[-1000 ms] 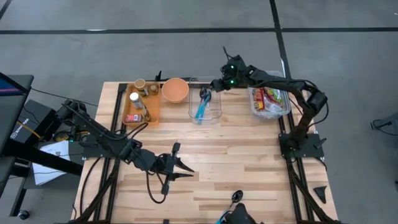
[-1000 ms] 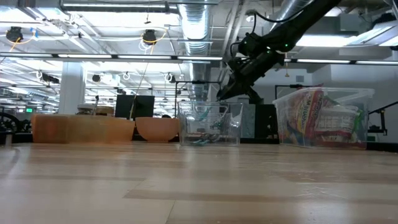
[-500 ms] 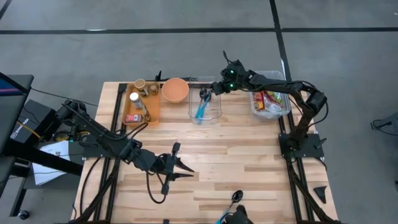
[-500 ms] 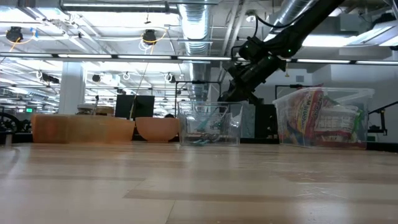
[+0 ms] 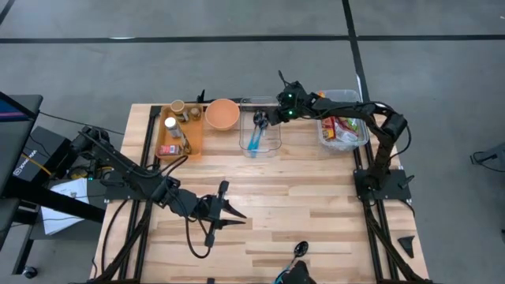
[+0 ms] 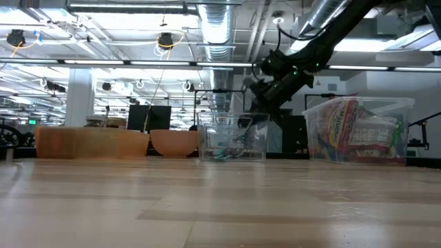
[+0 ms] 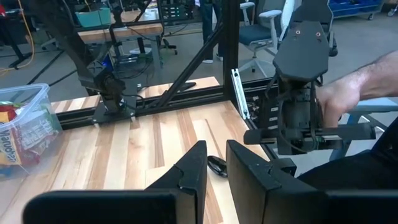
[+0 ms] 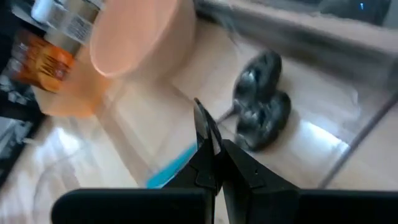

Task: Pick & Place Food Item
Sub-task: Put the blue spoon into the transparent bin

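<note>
Right gripper has dropped and edged toward the near side over the last second, now over the clear utensil bin, fingers clenched, empty. Food packets still sit in the right-hand tub; no pick yet. Left gripper parked mid-table, nearly closed, empty.

left gripper: high over the table's near side, fingers nearly together
right gripper: stretched far out, fingers closed, empty
</note>
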You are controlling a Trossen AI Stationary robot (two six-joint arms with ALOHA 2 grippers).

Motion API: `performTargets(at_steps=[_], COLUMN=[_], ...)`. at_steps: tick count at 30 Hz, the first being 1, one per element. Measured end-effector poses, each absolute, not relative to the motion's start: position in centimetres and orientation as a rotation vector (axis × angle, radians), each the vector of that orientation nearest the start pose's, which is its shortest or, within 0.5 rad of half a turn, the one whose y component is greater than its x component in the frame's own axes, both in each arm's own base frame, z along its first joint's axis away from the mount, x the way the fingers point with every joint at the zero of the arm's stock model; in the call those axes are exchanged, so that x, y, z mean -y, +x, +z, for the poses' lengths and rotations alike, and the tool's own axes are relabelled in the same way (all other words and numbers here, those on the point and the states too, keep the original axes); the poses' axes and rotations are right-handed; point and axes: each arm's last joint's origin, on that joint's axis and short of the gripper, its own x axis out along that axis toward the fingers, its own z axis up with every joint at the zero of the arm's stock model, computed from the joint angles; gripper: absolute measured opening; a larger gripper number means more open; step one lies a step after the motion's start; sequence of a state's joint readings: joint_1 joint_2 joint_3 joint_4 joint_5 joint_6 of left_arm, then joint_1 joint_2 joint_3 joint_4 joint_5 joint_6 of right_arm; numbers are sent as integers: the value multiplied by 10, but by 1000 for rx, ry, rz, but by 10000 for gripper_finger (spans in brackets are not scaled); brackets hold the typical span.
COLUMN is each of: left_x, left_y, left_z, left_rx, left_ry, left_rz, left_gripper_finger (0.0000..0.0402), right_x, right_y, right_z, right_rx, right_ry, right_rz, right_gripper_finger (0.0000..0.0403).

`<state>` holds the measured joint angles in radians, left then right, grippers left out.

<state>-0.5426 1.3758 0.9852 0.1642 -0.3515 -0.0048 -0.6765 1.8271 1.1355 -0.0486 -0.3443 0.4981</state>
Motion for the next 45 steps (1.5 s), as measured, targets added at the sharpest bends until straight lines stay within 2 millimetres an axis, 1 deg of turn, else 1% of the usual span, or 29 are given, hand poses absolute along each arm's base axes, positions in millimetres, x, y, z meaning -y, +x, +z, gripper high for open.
performTargets(at_steps=[3, 22, 25, 39, 45], left_x=[152, 152, 152, 152, 152], left_y=[271, 271, 271, 271, 271], left_z=[303, 303, 303, 303, 303], left_rx=[-205, -208, -209, -212, -212], left_ry=[93, 95, 95, 97, 97], left_rz=[-190, -190, -190, -190, -190], left_gripper_finger=[53, 53, 53, 53, 53], right_x=[234, 234, 235, 236, 237], right_y=[307, 308, 310, 312, 313], right_z=[192, 192, 193, 197, 201], right_rx=[-525, -518, -500, -459, -423], right_ry=[819, 790, 781, 758, 735], right_rz=[-471, -437, -432, -420, -406], right_gripper_finger=[5, 16, 36, 158, 198])
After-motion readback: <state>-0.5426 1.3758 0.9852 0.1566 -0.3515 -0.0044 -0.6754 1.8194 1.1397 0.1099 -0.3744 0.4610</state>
